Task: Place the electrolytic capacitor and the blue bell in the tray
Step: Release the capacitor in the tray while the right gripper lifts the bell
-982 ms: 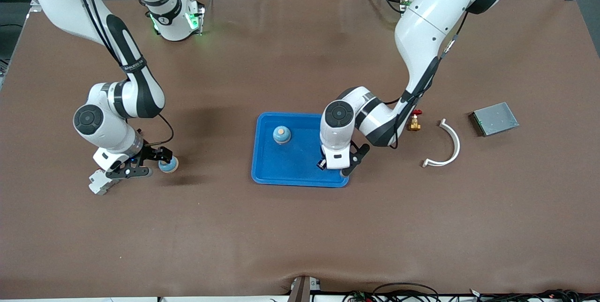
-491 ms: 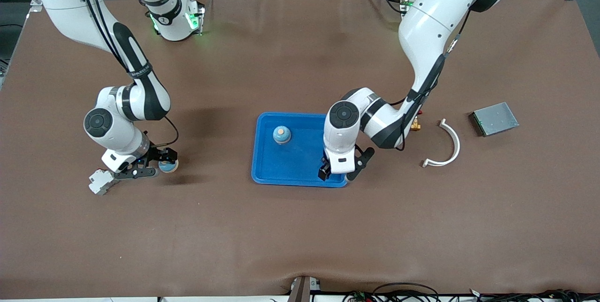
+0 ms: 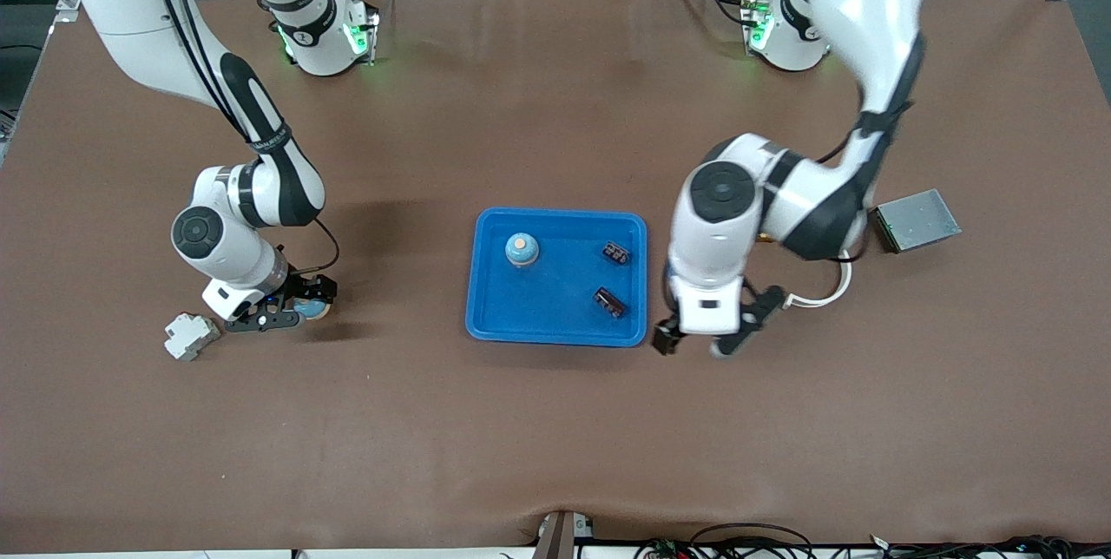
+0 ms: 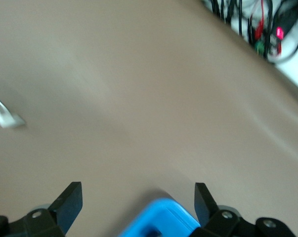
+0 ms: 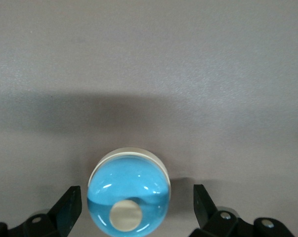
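The white curved piece (image 3: 835, 292) is partly covered by the left arm, and its lower half shows beside the wrist; a small brass part under that arm is almost wholly hidden. In the right wrist view the blue bell (image 5: 128, 192) is seen whole, while in the front view it is half masked by the right claw (image 3: 291, 312).

The left claw (image 3: 699, 342) is held released, fingers spread and empty, over bare counter (image 3: 555, 437) just outside the tray's corner toward the left arm's end. The right claw is also spread wide, set down around the blue bell on the counter, with gaps visible on both sides of it. Open counter surrounds the tray (image 3: 491, 316) on every side.

In the tray, a second blue bell (image 3: 521, 249) stands upright near the rim toward the right arm's end, and two dark electrolytic capacitors (image 3: 609, 301) lie apart near the other rim. A white block (image 3: 190, 337) sits beside the right claw, and a grey metal box (image 3: 917, 220) lies toward the left arm's end.
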You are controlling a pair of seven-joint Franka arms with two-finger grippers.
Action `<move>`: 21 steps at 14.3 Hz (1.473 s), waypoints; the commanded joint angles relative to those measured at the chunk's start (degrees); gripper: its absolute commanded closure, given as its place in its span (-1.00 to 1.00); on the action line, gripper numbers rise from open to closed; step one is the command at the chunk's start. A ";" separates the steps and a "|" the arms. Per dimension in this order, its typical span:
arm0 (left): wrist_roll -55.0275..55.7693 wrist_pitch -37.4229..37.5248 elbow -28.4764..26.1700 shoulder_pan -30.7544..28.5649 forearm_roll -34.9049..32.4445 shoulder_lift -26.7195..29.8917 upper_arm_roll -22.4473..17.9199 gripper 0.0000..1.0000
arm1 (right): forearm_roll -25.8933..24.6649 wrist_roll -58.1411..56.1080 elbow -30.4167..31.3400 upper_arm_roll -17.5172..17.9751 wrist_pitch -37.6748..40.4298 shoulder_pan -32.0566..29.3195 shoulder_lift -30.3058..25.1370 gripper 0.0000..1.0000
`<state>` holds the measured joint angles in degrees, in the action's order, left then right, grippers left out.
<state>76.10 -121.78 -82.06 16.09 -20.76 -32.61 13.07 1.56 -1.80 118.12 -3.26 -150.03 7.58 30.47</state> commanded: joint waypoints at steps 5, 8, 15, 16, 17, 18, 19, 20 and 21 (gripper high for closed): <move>-26.59 14.01 -1.70 -9.40 5.89 13.26 0.64 -1.00 | 2.75 0.22 -0.43 0.09 -0.61 1.65 1.08 -1.00; -32.14 17.45 -1.62 -11.77 9.07 17.13 0.56 -1.00 | 2.58 -0.57 -0.43 0.09 -1.58 1.38 1.34 -1.00; -44.63 26.94 -2.23 -17.67 15.93 23.73 0.47 -1.00 | 2.75 -5.15 -0.69 0.09 -0.70 0.41 0.82 1.00; -45.07 27.21 -2.32 -18.45 16.10 23.82 0.55 -1.00 | 2.75 -3.58 -1.57 0.18 -0.09 0.68 0.64 1.00; -45.68 27.39 -2.67 -18.64 16.19 23.99 0.56 -1.00 | 2.75 -1.39 -3.05 0.36 2.53 1.29 0.21 1.00; -46.30 27.47 -2.93 -18.73 16.11 24.08 0.56 -1.00 | 2.75 1.25 -5.77 0.45 7.60 2.08 -0.15 1.00; -47.18 27.48 -2.76 -19.25 16.19 24.26 0.47 -1.00 | 2.75 4.49 -8.84 0.45 12.70 2.87 -0.06 1.00; -47.97 27.48 -2.76 -19.60 16.19 25.04 0.55 -1.00 | 2.75 7.22 -11.39 0.45 15.79 3.92 0.02 1.00; -48.76 27.56 -2.85 -19.69 16.19 25.40 0.47 -1.00 | 2.84 9.77 -13.42 0.45 17.13 5.06 0.11 1.00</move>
<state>29.83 -94.55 -83.28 -2.31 -5.67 -9.82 13.16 3.68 3.08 109.07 -2.79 -137.47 10.59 30.99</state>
